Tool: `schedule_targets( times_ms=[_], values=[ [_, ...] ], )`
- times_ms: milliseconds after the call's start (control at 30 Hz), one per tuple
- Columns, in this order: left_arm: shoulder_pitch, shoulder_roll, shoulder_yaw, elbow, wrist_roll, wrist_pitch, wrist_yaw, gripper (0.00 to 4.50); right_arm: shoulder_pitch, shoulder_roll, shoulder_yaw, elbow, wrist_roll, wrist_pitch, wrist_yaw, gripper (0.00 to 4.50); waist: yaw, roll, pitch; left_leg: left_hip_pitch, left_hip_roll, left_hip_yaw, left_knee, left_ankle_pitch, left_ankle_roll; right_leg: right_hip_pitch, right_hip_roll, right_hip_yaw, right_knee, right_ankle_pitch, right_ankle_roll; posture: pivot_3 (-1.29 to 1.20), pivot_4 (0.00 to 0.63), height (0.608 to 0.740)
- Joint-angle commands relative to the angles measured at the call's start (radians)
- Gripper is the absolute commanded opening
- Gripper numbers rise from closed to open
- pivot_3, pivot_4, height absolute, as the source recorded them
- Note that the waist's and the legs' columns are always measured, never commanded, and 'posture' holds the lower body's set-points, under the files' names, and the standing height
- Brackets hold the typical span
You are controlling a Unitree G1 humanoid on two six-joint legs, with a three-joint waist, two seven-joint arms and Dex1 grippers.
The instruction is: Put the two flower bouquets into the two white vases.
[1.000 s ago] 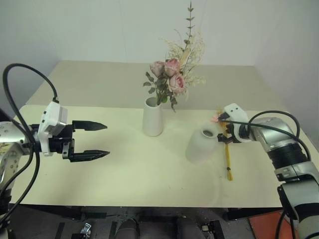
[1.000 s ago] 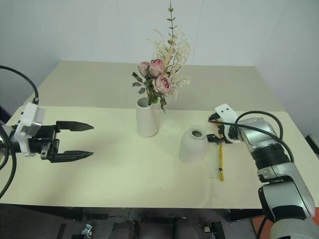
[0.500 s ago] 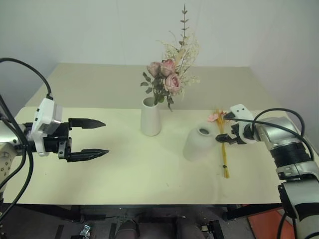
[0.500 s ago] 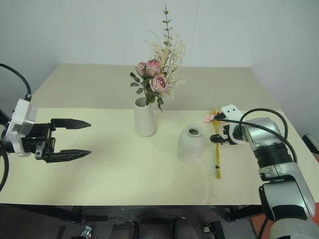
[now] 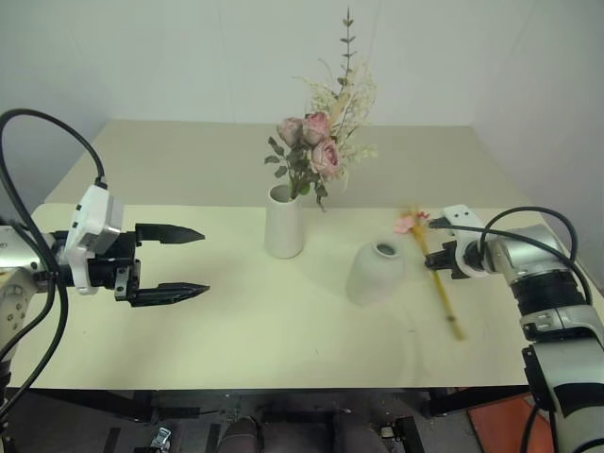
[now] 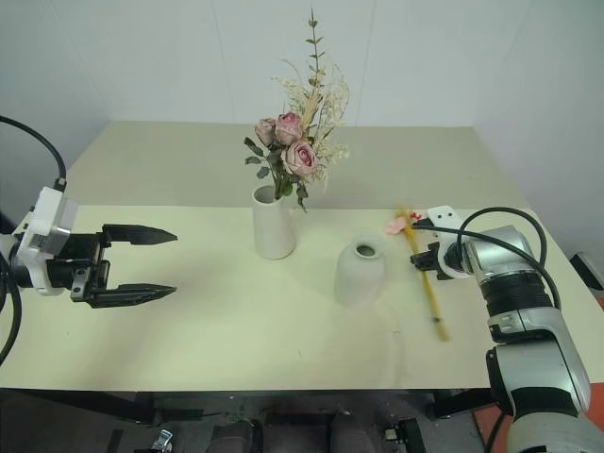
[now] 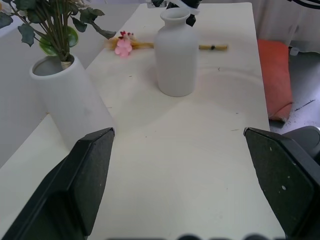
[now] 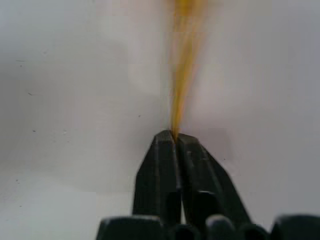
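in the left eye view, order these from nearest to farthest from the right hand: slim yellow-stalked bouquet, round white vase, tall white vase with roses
1. Slim yellow-stalked bouquet: pinched in the right hand itself, right side of the table.
2. Short, rounded matte white vase: just left of that hand, empty.
3. Tall, tapered white vase holding the pink-rose bouquet: farther left, mid-table.

The slim bouquet is smeared by motion along its yellow-orange stalks, so the separate stems cannot be told apart and its lower end fades into the table. In the right wrist view the stalks are a soft orange streak that runs off the picture's edge, and the blossom end lies outside it. The right gripper has its black fingers pressed together on that streak. In the left wrist view the round vase hides the middle of the slim bouquet, and the bushy bouquet is cut off above its leaves. The tall vase stands partly behind one black finger.
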Motion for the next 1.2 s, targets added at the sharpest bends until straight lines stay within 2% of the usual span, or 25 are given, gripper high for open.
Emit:
schedule_targets(
  times_ms=[33,133,267,333,400,433,500,633,833,1033,1200],
  values=[
    [-0.014,0.017,0.005,-0.002,0.004,-0.021,0.001,4.5,-0.006,0.011,-0.049,0.011,-0.026,-0.019,-0.06,0.02,-0.001,0.0,0.0,0.0,0.0,0.0,0.0,0.0,0.0,0.0,0.0,0.0,0.0,0.0,0.0,0.0,0.15,0.74],
    [-0.02,0.019,0.003,0.002,0.008,-0.027,0.0,4.5,0.001,0.037,-0.175,-0.061,-0.03,-0.116,-0.193,0.02,-0.003,0.0,0.0,0.0,0.0,0.0,0.0,0.0,0.0,0.0,0.0,0.0,0.0,0.0,0.001,0.0,0.15,0.74],
    [-0.024,0.028,0.011,0.008,0.006,-0.029,-0.002,4.5,0.062,0.081,-0.337,-0.349,-0.07,-0.368,-0.421,0.02,-0.005,0.0,0.0,-0.001,0.0,0.0,0.0,0.0,0.0,-0.002,0.0,0.0,0.001,0.0,0.001,0.0,0.15,0.74],
    [-0.023,0.033,0.015,0.013,0.007,-0.032,-0.003,4.5,0.08,0.122,-0.444,-0.495,-0.002,-0.422,-0.44,0.02,-0.006,0.0,0.0,-0.002,0.0,0.0,0.0,0.0,0.0,-0.003,0.0,0.0,0.001,0.0,0.0,0.0,0.15,0.74],
    [-0.026,0.036,0.017,0.02,0.003,-0.031,-0.003,4.5,0.099,0.189,-0.57,-0.662,0.139,-0.418,-0.419,0.02,-0.007,0.0,0.0,-0.002,0.0,0.0,-0.001,0.0,0.0,-0.002,0.0,0.0,0.001,0.0,0.0,0.0,0.15,0.74],
    [-0.032,0.038,0.017,0.025,-0.001,-0.028,-0.003,4.5,0.099,0.235,-0.649,-0.763,0.27,-0.379,-0.415,0.02,-0.008,0.0,0.0,-0.002,0.001,-0.001,-0.001,0.0,0.0,-0.002,0.0,0.0,0.001,0.0,0.0,0.0,0.15,0.74],
    [-0.045,0.04,0.013,0.037,-0.006,-0.024,-0.006,4.5,0.1,0.289,-0.729,-0.893,0.439,-0.327,-0.415,0.02,-0.006,0.0,0.0,-0.002,0.001,-0.001,-0.001,0.0,0.0,-0.001,0.0,-0.001,0.0,0.001,-0.001,0.0,0.15,0.74],
    [-0.079,0.044,0.002,0.067,-0.017,-0.012,-0.02,4.5,0.088,0.353,-0.754,-1.044,0.68,-0.273,-0.487,0.02,-0.009,0.0,0.0,-0.001,0.001,-0.001,-0.001,0.0,0.0,0.0,0.0,-0.001,0.0,0.002,-0.003,0.0,0.15,0.74],
    [-0.094,0.051,-0.011,0.099,0.004,-0.028,-0.041,4.5,0.167,0.371,-0.701,-1.156,0.819,-0.277,-0.573,0.02,-0.014,0.001,0.0,0.002,0.001,-0.001,-0.001,0.001,0.001,0.0,0.0,-0.001,0.004,0.0,0.0,0.0,0.15,0.74],
    [-0.091,0.055,-0.01,0.1,0.004,-0.027,-0.042,4.5,0.323,0.38,-0.616,-1.133,0.741,-0.401,-0.518,0.02,-0.015,0.0,0.0,0.003,0.001,0.0,-0.001,0.002,0.002,0.0,0.0,0.0,0.008,-0.001,-0.001,0.0,0.15,0.74],
    [-0.092,0.062,0.0,0.102,0.007,-0.024,-0.031,4.5,0.382,0.386,-0.549,-1.085,0.679,-0.483,-0.477,0.02,-0.019,0.0,0.0,0.002,0.001,0.0,-0.001,0.002,0.002,-0.001,0.001,0.0,0.009,-0.002,-0.001,0.0,0.15,0.74]
  ],
)
